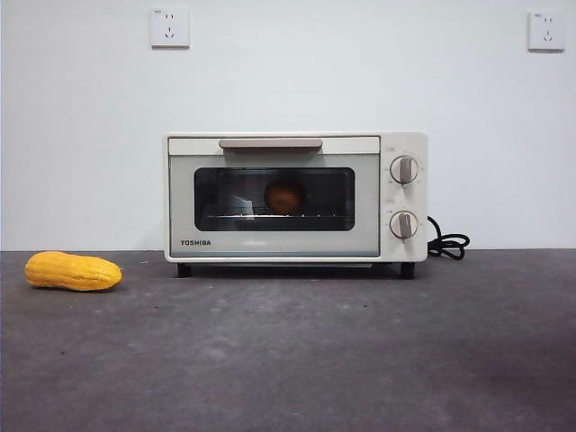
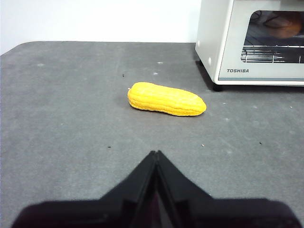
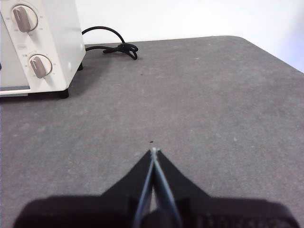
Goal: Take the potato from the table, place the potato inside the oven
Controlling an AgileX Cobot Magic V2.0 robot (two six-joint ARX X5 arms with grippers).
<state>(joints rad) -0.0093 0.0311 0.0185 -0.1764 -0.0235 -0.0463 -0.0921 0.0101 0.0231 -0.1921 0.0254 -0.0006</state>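
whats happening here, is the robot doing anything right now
Nothing is being handled at the moment. The potato sits on the rack inside the Toshiba toaster oven, seen through the window of its closed door. Both arms wait back from it: the left gripper is shut and empty over the table, facing a yellow corn cob, and the right gripper is shut and empty beyond the oven's knob side.

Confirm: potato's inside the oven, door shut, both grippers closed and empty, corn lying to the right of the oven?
Wrong on the corn: the front view shows it on the table left of the oven. Rest holds: potato behind the shut door, left gripper and right gripper closed, empty.
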